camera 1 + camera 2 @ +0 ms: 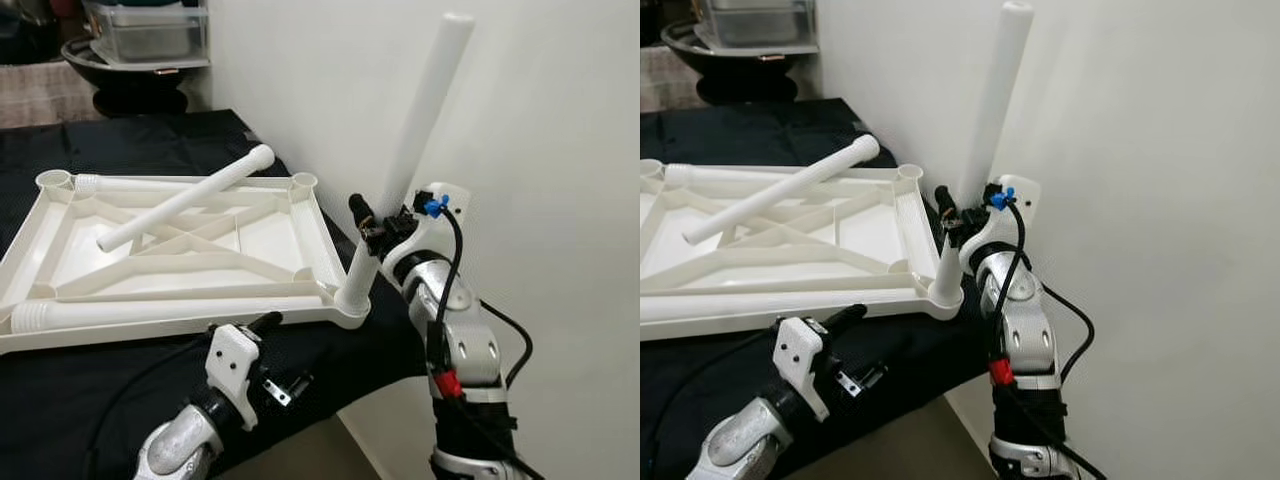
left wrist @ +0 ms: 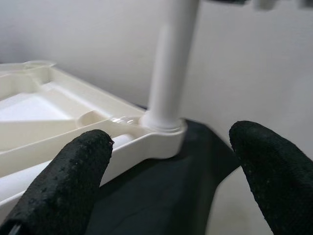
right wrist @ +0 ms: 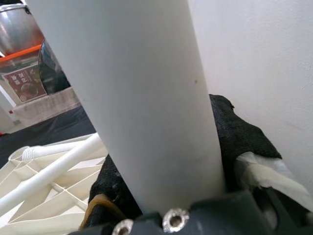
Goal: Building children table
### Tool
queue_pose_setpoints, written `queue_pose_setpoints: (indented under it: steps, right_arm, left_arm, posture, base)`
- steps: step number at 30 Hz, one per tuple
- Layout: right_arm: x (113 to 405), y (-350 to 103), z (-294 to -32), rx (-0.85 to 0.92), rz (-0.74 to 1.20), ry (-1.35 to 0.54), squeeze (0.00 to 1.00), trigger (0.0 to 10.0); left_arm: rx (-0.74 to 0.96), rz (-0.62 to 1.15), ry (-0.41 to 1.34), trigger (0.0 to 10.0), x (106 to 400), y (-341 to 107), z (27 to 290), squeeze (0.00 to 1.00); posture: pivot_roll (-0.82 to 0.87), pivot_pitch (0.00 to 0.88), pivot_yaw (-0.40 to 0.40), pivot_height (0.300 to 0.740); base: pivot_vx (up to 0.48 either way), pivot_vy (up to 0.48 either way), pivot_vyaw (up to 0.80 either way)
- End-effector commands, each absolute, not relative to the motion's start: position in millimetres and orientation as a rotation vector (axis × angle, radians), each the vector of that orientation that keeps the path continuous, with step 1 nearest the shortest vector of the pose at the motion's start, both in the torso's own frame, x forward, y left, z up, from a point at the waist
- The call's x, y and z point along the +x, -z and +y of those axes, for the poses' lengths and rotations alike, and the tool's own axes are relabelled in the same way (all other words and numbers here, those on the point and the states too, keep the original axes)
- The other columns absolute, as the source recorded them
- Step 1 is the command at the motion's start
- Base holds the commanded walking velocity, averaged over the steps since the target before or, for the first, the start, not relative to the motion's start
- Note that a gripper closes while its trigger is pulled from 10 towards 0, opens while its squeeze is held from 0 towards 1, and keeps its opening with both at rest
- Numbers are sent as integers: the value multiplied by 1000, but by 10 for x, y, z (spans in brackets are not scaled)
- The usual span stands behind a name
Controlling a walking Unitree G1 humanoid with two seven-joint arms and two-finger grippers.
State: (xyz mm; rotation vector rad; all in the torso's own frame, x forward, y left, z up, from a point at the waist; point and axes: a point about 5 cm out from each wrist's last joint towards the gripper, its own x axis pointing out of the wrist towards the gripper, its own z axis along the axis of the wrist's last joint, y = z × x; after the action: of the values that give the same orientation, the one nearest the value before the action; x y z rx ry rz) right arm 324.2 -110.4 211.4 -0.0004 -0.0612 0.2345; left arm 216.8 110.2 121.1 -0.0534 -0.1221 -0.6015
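Note:
A white plastic tabletop (image 1: 317, 228) lies upside down on a black cloth. One white leg (image 1: 420, 120) stands tilted in its near right corner socket (image 1: 352, 305), and my right gripper (image 1: 375, 225) is shut on that leg low down; the same leg (image 3: 142, 98) looms close in the right wrist view. A second leg (image 1: 185, 200) lies diagonally across the ribs. A third leg (image 1: 150, 312) rests along the near rim, and another (image 1: 150, 183) along the far rim. My left gripper (image 1: 282, 352) hovers open just in front of the near rim, its fingers (image 2: 63, 181) apart and pointing at the socket (image 2: 164, 132).
A white wall (image 1: 540, 120) rises close on the right, just behind the upright leg. At the back left a black bowl (image 1: 120, 75) and a clear container (image 1: 150, 30) stand. The black cloth (image 1: 120, 140) ends at a drop near my right arm.

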Motion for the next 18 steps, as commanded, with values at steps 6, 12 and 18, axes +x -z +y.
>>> queue_pose_setpoints:
  steps: [6,12,18]
  right_arm:
    - [3281,-1915,-1036,-48,66,-214,1000,10000]
    - [3285,-1935,-1159,-50,-5,-210,1000,10000]
    - [3239,-1886,-1306,-96,-28,-200,1000,10000]
  left_arm:
    - [-38,-137,571,10000,2330,-1185,1129,0]
    - [-34,-142,571,10000,2362,-1155,1142,0]
    - [-38,-146,563,10000,2368,-1153,1180,0]
  posture:
    - [35,0,-173,740]
    - [27,0,-161,740]
    - [7,0,-137,740]
  base:
    - [0,0,0]
    - [0,0,0]
    - [0,0,0]
